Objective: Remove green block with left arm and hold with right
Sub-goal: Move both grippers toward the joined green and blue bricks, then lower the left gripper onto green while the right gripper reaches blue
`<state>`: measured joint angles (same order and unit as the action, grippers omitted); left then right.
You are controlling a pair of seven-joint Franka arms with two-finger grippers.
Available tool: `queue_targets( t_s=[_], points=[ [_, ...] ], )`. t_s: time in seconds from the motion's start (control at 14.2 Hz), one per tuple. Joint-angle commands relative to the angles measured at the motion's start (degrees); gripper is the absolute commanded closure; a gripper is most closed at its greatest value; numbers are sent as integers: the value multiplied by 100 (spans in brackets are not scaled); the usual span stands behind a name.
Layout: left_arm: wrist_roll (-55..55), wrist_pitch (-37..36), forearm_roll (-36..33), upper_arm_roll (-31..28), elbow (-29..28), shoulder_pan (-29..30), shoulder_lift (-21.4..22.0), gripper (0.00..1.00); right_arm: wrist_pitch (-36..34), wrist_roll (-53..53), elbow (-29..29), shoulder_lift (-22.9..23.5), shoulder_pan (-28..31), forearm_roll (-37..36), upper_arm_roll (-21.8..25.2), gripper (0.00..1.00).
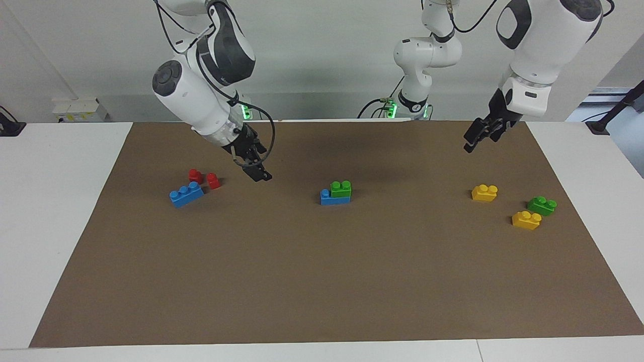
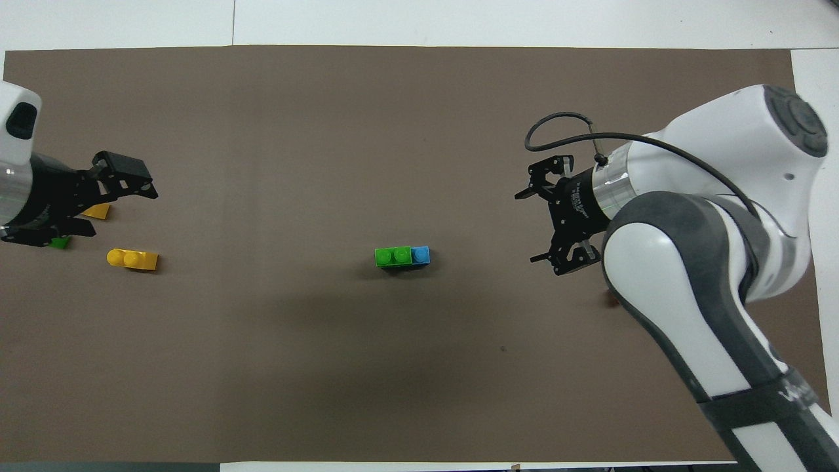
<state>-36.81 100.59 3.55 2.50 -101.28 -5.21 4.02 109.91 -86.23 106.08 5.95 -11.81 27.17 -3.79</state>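
Note:
A green block [image 1: 341, 189] sits on top of a blue brick [image 1: 334, 199] in the middle of the brown mat; the pair also shows in the overhead view, green block [image 2: 393, 256] on blue brick [image 2: 421, 254]. My right gripper [image 1: 256, 171] is open and empty in the air, toward the right arm's end from the stack [image 2: 529, 226]. My left gripper [image 1: 475, 138] is open and empty, up over the left arm's end of the mat [image 2: 118, 210]. Neither gripper touches the stack.
A second green block [image 1: 542, 205] and two yellow bricks [image 1: 484, 192] [image 1: 526, 220] lie at the left arm's end. A blue three-stud brick [image 1: 186, 194] and two small red bricks [image 1: 195, 175] [image 1: 214, 180] lie at the right arm's end, below the right gripper.

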Motion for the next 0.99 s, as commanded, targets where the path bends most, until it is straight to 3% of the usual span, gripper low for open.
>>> queue_targets(
  t_s=[0.0, 0.35, 0.92],
  points=[
    [-1631, 478, -65, -30, -646, -383, 354, 0, 406, -236, 175, 125, -145, 445, 10, 0],
    [-4075, 1059, -65, -30, -1367, -1077, 503, 0, 1846, -746, 562, 398, -891, 675, 10, 0],
    [-7854, 1734, -74, -39, -2000, -2403, 302, 0, 2876, -747, 914, 837, -1437, 816, 10, 0]
  ],
)
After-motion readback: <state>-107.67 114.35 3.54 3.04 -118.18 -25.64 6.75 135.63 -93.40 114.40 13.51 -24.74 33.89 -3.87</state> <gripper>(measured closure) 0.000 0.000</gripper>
